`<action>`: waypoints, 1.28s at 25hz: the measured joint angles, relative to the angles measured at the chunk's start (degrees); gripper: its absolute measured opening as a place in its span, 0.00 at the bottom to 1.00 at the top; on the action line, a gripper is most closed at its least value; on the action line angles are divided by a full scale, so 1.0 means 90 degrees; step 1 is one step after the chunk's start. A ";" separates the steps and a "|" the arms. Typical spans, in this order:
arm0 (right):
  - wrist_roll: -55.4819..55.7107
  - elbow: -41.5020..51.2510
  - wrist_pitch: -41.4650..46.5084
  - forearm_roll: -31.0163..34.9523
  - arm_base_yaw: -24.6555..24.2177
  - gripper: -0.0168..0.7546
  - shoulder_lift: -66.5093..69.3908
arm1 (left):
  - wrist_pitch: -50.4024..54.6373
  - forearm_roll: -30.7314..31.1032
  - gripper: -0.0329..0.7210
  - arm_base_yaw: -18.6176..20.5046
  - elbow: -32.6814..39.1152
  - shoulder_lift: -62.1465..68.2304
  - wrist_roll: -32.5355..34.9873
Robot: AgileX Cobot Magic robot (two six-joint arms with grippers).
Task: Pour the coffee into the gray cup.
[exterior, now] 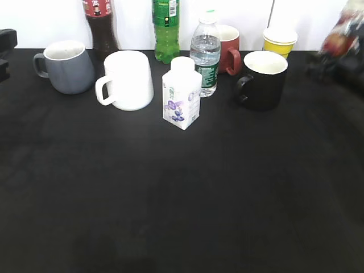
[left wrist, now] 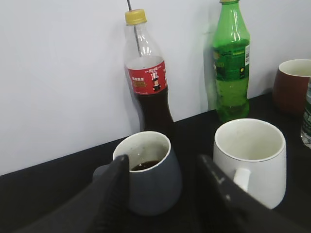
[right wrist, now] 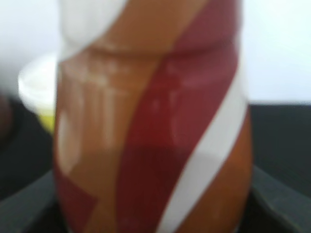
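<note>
Fingers [right wrist: 29, 213] of your right gripper clasp the coffee bottle [right wrist: 150, 121] by its labelled waist; thin plastic is light, slick and yielding, so squeeze moderately. Left fingers [left wrist: 114, 194] stand released, in the air short of the gray cup [left wrist: 148, 177] on the counter [exterior: 182, 199].

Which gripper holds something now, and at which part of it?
The right gripper seems to hold the coffee bottle low on its labelled body. The left gripper holds nothing.
</note>
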 joint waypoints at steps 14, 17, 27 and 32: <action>-0.0051 -0.0871 -0.0426 -0.0447 -0.0012 0.83 0.1381 | 0.0000 0.0000 0.49 0.0000 0.0000 0.0000 0.0000; -0.0051 -0.0307 -0.0190 -0.0408 -0.0012 0.84 0.0822 | 0.0000 0.0000 0.49 0.0000 0.0000 0.0000 0.0000; -0.0045 0.0319 0.6984 -0.0489 0.0635 0.79 -0.2900 | 0.3999 -0.1065 0.49 0.0000 -0.0524 0.0000 -0.0013; -0.0045 -0.0879 1.1960 0.0560 0.1550 0.75 -0.4313 | 0.8283 -0.1893 0.49 0.0000 -0.1755 -0.0037 -0.0018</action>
